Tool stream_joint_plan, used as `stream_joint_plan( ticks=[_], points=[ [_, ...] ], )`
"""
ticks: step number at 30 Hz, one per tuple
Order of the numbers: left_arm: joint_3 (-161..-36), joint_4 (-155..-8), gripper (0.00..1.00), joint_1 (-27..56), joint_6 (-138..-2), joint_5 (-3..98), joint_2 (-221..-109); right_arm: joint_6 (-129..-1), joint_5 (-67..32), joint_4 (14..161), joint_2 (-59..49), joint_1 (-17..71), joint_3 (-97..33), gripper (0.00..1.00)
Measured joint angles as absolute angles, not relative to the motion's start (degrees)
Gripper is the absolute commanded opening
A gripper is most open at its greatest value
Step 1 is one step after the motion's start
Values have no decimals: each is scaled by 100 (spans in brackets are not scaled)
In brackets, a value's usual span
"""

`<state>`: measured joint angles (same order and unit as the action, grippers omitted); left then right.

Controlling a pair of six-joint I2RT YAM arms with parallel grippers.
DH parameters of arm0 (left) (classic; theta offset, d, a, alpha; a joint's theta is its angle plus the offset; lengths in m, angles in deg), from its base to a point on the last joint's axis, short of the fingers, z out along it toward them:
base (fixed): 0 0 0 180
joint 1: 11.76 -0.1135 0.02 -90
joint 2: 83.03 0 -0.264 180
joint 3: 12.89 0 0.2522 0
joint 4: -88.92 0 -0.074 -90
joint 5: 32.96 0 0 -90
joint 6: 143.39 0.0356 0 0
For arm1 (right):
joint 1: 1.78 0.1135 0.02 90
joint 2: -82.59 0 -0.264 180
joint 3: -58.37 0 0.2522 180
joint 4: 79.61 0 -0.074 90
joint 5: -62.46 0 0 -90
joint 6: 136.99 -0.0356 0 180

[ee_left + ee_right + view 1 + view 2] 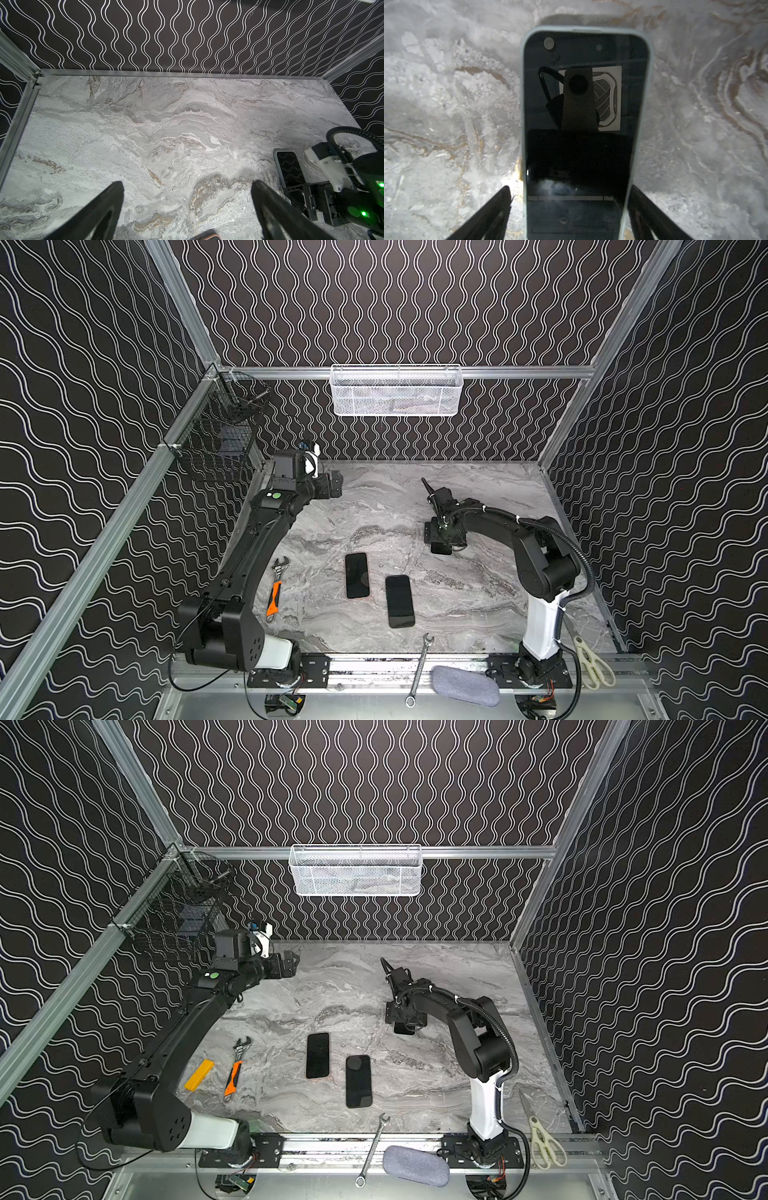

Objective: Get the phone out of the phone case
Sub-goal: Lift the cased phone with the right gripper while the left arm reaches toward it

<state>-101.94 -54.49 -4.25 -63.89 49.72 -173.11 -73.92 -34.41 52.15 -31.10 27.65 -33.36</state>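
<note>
We see the black glass phone [577, 145] lying in its pale blue-green rubber case [522, 104] on the grey marble table [374, 510], in front of the white wire basket [395, 391] and a bit to its right. Our right gripper [570, 188] points down over it, jaws apart, one on each side of the case. Our left gripper [187, 184] hangs left of the basket, jaws wide apart.
</note>
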Motion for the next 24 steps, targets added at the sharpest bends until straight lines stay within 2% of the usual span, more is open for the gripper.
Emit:
stream_joint_plan(
  ticks=[13, 15, 18, 24],
  points=[
    [-10194, -5449, 99, -425, -6394, 4968, -17313, -7392, -3730, 5254, -3186, 2820, -3238, 85],
    [-10194, -5451, 99, -425, -6394, 4968, -17322, -7392, -3745, 5283, -3195, 2820, -3232, 82],
    [-10194, -5451, 99, -425, -6396, 4966, -17346, -7351, -3765, 5366, -3217, 2818, -3229, 69],
    [-10194, -5449, 99, -425, -6415, 4931, -17381, -7371, -3732, 5407, -3226, 2815, -3192, 54]
  ],
)
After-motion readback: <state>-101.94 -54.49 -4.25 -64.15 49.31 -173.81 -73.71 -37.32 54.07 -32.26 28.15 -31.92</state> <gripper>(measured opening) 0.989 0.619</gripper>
